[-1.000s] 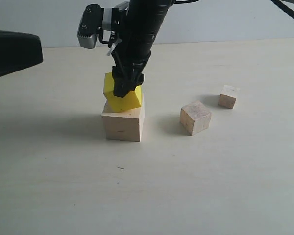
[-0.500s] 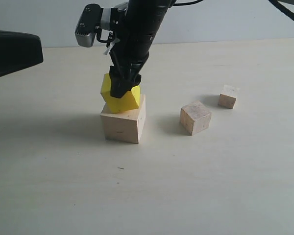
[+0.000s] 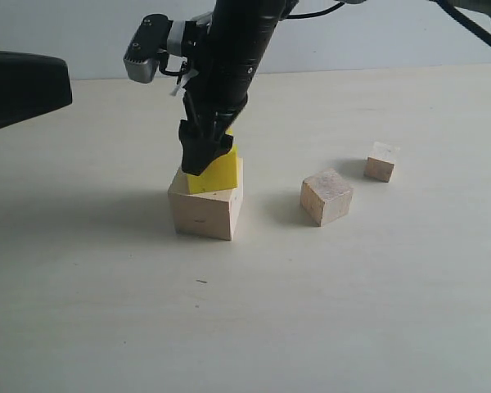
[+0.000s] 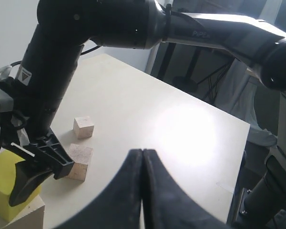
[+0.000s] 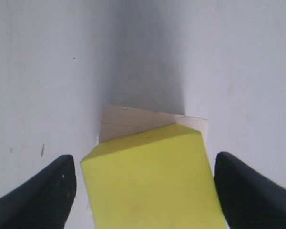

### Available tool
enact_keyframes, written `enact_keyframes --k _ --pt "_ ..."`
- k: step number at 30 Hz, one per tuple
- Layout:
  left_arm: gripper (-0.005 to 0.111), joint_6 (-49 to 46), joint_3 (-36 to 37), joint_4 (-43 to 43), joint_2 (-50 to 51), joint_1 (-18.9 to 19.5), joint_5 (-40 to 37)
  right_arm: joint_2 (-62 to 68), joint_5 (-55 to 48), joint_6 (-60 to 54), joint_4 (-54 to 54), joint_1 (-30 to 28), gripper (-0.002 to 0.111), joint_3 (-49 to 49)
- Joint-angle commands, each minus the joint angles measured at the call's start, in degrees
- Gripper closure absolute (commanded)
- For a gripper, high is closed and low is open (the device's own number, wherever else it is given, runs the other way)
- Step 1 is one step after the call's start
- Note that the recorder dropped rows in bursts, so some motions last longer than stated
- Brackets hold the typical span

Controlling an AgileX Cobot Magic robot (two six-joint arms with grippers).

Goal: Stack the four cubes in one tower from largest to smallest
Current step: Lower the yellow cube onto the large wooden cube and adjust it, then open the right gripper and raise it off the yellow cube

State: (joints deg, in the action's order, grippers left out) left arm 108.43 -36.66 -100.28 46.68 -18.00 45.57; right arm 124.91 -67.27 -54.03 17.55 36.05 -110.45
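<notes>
While the right gripper [image 5: 144, 161] hangs right over the big wooden cube [image 3: 203, 211], its two black fingers [image 5: 44, 192] are spread wide on either side of the yellow cube [image 3: 219, 173]. From the wrist camera I can see a thin sliver of gap next to each finger, so it looks let go rather than pinched. I'd call it wide open with nothing actually held.

The yellow cube itself is sitting on top of the big wooden cube. It isn't squared up, though: it's twisted a bit against the cube under it, and a strip of bare wood shows past one of its edges. From the outside camera one finger covers the near left part of the yellow cube, so I can't tell how flat it sits on that side.

The other two are down on the table [image 3: 311, 311], well apart from the big wooden cube. The middle wooden cube [image 3: 327, 197] is off to its right, turned at an angle. The little wooden cube [image 3: 381, 161] is further right and further back than that. Neither one is touching anything.

The left gripper [image 4: 142, 157] is up and away from the big wooden cube, with its fingers pressed together and nothing between them.
</notes>
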Motion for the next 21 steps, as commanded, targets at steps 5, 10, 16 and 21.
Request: enact_keyframes --k 5,10,16,21 --pt "0.107 -0.3 0.2 0.3 0.0 -0.3 -0.5 -3.7 0.2 0.7 0.8 -0.1 0.032 -0.9" --pt "0.107 -0.3 0.2 0.3 0.0 -0.3 -0.7 -7.5 1.8 11.1 -3.9 -0.1 0.043 -3.0" --pt "0.107 -0.3 4.4 0.3 0.1 -0.3 -8.2 -8.2 -0.1 28.9 -17.6 -0.1 0.108 -3.8" --pt "0.107 0.9 7.5 0.3 0.1 -0.3 -9.7 -8.3 1.1 38.6 -15.5 -4.0 0.108 -2.8"
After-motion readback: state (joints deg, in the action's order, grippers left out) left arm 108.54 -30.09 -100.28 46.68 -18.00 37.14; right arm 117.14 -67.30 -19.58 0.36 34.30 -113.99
